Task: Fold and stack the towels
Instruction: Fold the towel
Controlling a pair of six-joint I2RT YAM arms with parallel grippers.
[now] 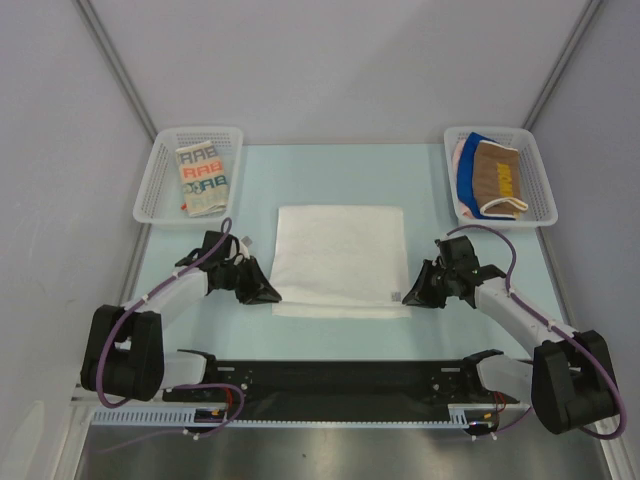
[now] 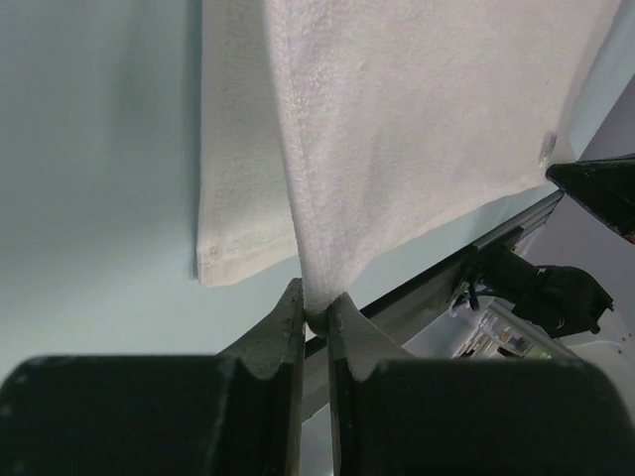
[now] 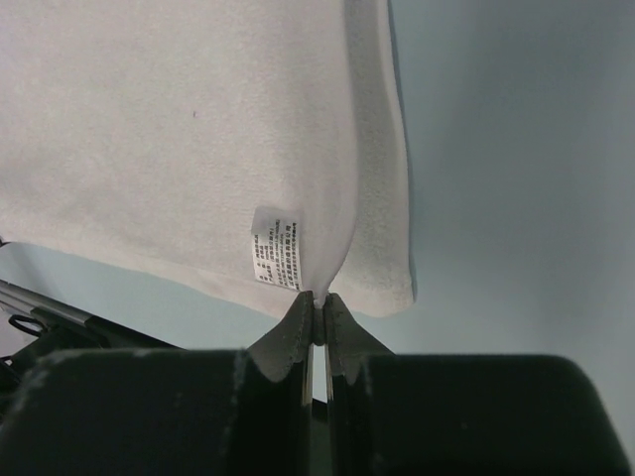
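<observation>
Now the white towel (image 1: pixel 338 258) is in the middle of the table (image 1: pixel 330 338), between the two arms. It is folded over, with one layer on top of the other. A thin strip of the bottom layer peeks out along the near edge.

The left gripper (image 2: pixel 316 315) is at the near left corner of the towel. Its jaws are pressed together and pinch the edge of the top layer. The right gripper (image 3: pixel 315 302) is at the near right corner. Its jaws are pressed together too, and they pinch the top layer just beside a small white tag (image 3: pixel 273 248).

At the far left, a white basket (image 1: pixel 152 180) holds a folded cream towel (image 1: pixel 203 180) with letters on it. At the far right, another basket (image 1: pixel 538 180) holds a brown towel (image 1: pixel 497 175), with a blue towel (image 1: pixel 480 140) and a pink towel (image 1: pixel 457 165) under it.
</observation>
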